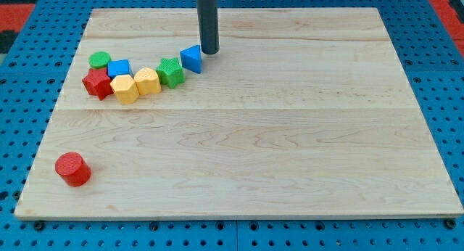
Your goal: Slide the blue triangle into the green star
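While my tip (pixel 209 51) rests against the upper right of the blue triangle (pixel 191 58), holding nothing, the triangle sits just beside the green star (pixel 171 72). The push looks nearly finished; a short nudge down-left should close contact.

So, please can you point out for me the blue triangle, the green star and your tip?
blue triangle (pixel 191 58), camera view, on its front face.
green star (pixel 171 71), camera view, on its top face.
my tip (pixel 209 52), camera view, on the rod's very end, just right of the blue triangle.
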